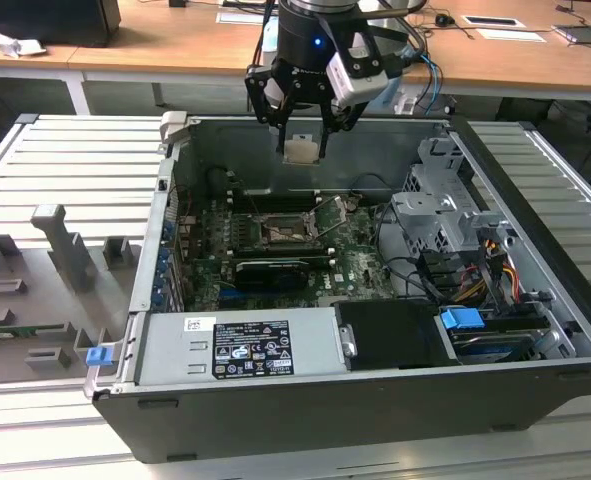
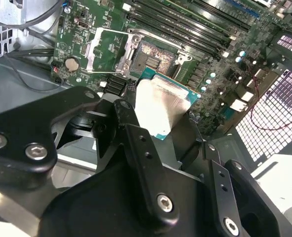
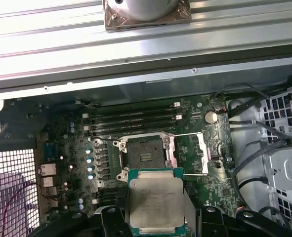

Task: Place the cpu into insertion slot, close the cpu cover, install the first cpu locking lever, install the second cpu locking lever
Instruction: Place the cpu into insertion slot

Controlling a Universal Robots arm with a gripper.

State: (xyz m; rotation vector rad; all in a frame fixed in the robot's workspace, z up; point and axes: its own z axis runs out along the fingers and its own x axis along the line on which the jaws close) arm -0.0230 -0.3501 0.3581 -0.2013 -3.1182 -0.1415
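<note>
My gripper [image 1: 303,140] hangs above the open computer case, shut on the cpu [image 1: 302,150], a small square chip with a pale metal top. Both wrist views show the cpu [image 3: 156,201] [image 2: 160,106] between the black fingers [image 3: 108,219], held flat above the green motherboard [image 3: 205,187]. The insertion slot [image 3: 145,156] [image 2: 153,57] [image 1: 278,232] lies bare, a dark square socket with a silver rim, below and slightly off from the chip. The cpu cover [image 3: 189,153] [image 2: 106,49] [image 1: 330,215] is swung open beside the socket.
Long black memory slots [image 3: 131,121] run beside the socket. A black card [image 1: 272,270], a grey power supply [image 1: 240,345] and a drive cage [image 1: 440,215] with cables crowd the case. Grey fixtures [image 1: 65,250] stand on the ribbed table at the exterior view's left.
</note>
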